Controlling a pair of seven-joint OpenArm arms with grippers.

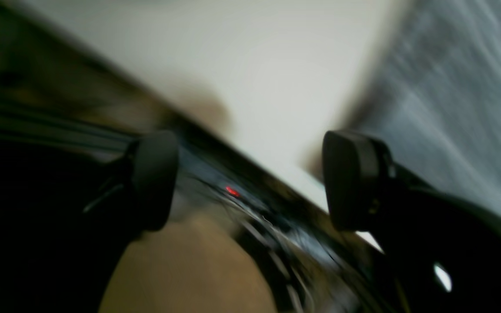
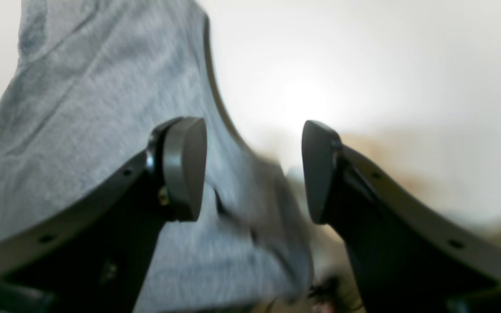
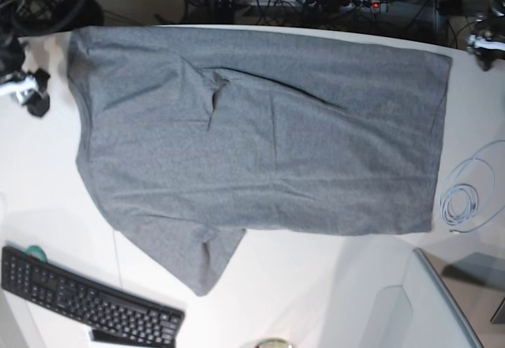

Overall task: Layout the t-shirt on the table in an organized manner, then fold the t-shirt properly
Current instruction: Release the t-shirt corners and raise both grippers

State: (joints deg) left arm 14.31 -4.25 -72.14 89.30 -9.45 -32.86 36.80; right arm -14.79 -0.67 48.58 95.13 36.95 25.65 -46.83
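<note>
T-shirt [image 3: 260,143] lies spread flat on the white bench [image 3: 316,285], long axis running left-right in the base view. It covers most of the far half of the bench, and its far edge runs right along the bench's far edge. One short sleeve sticks out toward the near side at lower left. A crease runs diagonally across the upper middle; a few lighter wrinkles elsewhere.

Left tool [image 1: 250,180]: pads spread wide, nothing between them. The wrist view is motion-blurred; it shows the dark bench edge crossing diagonally, white bench top above it, and grey shirt fabric [image 1: 463,108] at the right of the frame. Right-hand pad [image 1: 348,178] sits near the fabric edge; can't tell if it touches.

Right tool [image 2: 254,169]: pads also spread, gap empty. Grey shirt fabric [image 2: 81,108] fills the left of that view behind the left-hand pad [image 2: 183,167], with a shirt edge passing across the gap behind the pads. Not gripped.

In the base view both tools sit at the far corners of the shirt, at the frame's side edges: right tool [image 3: 28,87] just off the shirt's left end, left tool [image 3: 485,44] off its right end.

Other stuff on the bench: black keyboard [image 3: 87,297] near left, coiled pale cable [image 3: 465,198] just right of the shirt.
</note>
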